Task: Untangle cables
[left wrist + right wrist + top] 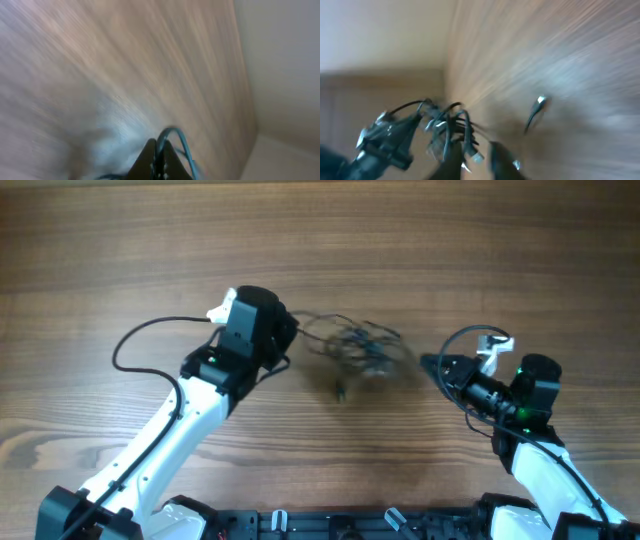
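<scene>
Left arm reaches from the near-left corner to mid-table; left gripper [156,149] has its fingers pressed together on a loop of the cables [358,347], a blurred bundle between both arms; right gripper [428,364] points at it from just beside, finger spread unreadable through blur; wooden table [420,240]; pale wall [285,60] behind.

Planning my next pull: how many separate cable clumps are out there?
1: a blurred bundle between the left gripper and right gripper; separate strands may be lost in blur.
</scene>
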You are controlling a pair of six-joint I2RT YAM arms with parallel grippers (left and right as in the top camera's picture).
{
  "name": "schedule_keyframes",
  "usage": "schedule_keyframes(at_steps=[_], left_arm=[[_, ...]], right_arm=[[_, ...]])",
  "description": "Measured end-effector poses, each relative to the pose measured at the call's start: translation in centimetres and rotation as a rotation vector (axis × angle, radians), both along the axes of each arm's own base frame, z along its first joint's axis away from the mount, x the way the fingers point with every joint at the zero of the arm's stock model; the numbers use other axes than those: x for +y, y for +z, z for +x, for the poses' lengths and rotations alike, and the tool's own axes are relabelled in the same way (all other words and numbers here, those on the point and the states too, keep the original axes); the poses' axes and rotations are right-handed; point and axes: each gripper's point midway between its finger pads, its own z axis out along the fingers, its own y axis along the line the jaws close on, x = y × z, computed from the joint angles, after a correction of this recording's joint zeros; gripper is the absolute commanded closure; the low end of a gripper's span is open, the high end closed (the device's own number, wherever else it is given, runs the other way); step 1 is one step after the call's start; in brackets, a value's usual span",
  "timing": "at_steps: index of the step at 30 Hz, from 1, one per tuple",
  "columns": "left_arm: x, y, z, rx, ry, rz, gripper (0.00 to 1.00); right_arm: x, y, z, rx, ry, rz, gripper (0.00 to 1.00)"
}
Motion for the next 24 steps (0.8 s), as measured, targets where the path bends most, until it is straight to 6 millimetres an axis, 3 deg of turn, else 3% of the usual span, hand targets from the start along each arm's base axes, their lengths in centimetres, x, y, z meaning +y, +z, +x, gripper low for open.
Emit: schedule_keyframes(at_steps=[2, 4, 6, 12, 14, 17, 19, 21, 24], left_arm=[[1.2, 0.0, 0.5, -0.017, 0.017, 0.034, 0.96], [0.8, 0.0, 0.4, -0.034, -0.029, 0.077, 0.96], [-0.4, 0.1, -0.1, -0.057, -0.109, 0.122, 0.96], [-5.1, 0.2, -2.6, -0.123, -0.359, 0.221, 0.96], [-6.9, 0.7, -3.0, -0.163, -0.414, 0.207, 0.96], [-11.4, 4.1, -3.0, -0.333, -0.506, 0.095, 0.96], [-13.9, 7.5, -3.0, -0.474, -0.546, 0.012, 0.96], [-14.4, 8.6, -2.9, -0.509, -0.541, -0.016, 0.96], [-13.5, 6.6, -3.1, -0.4, -0.49, -0.009, 0.94]], right_arm=[[-0.9, -0.2, 0.5, -0.003, -0.043, -0.021, 0.68], [-1.1, -0.3, 0.6, -0.001, -0.057, -0.029, 0.61], [-1.2, -0.3, 0.7, -0.001, -0.064, -0.035, 0.5], [0.0, 0.1, 0.7, -0.035, -0.024, -0.049, 0.31], [0.2, 0.3, 0.8, -0.052, -0.018, -0.052, 0.28], [0.1, 0.4, 0.9, -0.057, -0.025, -0.056, 0.25], [0.0, 0.4, 1.0, -0.057, -0.03, -0.058, 0.2], [0.0, 0.4, 1.0, -0.057, -0.031, -0.06, 0.18], [0.0, 0.3, 1.0, -0.057, -0.033, -0.061, 0.15]])
